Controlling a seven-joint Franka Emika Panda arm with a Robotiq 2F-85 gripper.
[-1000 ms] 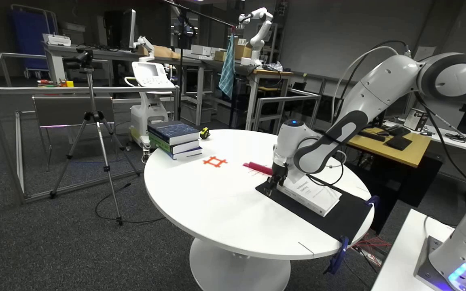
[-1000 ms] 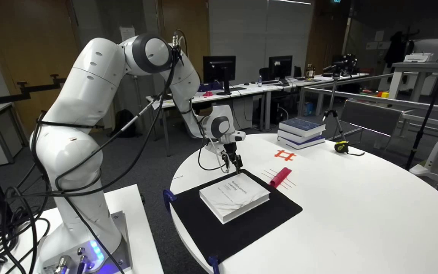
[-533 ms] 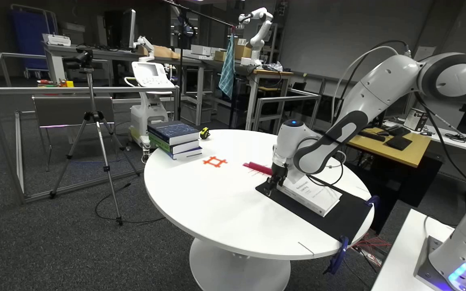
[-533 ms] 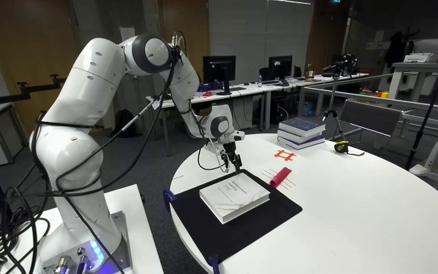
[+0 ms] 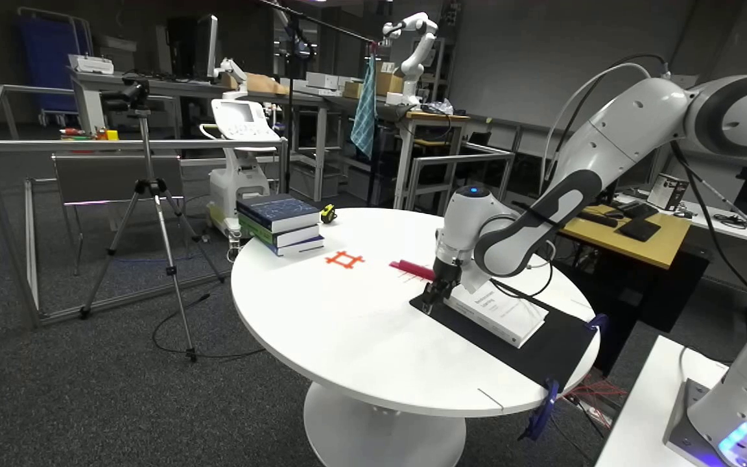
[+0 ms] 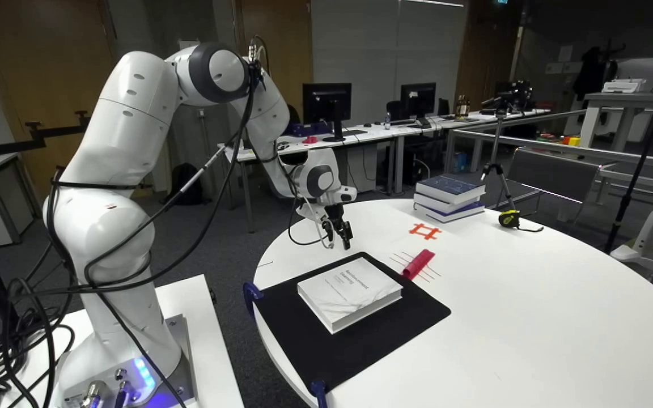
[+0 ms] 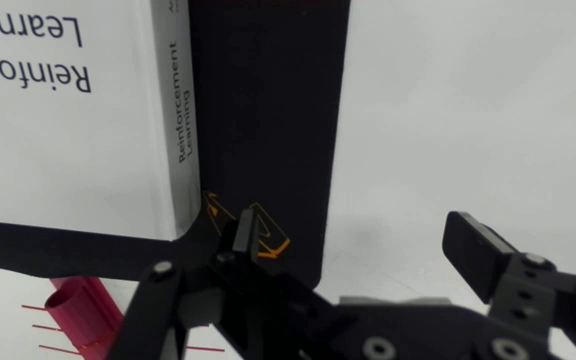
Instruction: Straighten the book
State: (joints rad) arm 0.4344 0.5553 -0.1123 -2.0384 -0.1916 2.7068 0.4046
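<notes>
The white book (image 5: 500,311), titled Reinforcement Learning, lies flat on the black sheet (image 6: 423,314), turned slightly against the sheet's edges. It shows whole in an exterior view (image 6: 349,292). In the wrist view, the book's spine and one corner (image 7: 118,150) show at upper left. My gripper (image 7: 355,232) is open and empty, beside the spine near that corner and apart from the book. One finger is over the sheet's corner, the other over the white table. In both exterior views the gripper (image 5: 435,301) hangs low at the sheet's far corner; it also shows here (image 6: 339,245).
A red tube-like piece (image 6: 419,264) lies beside the sheet. A stack of books (image 5: 281,224), a yellow tape measure (image 5: 328,214) and an orange frame shape (image 5: 345,259) are on the round white table (image 5: 347,324). Blue clamps (image 6: 251,292) hold the sheet at the table edge.
My gripper has moved slightly away from the book, off the sheet's far corner, and a little up. The book and the black sheet have not moved.
</notes>
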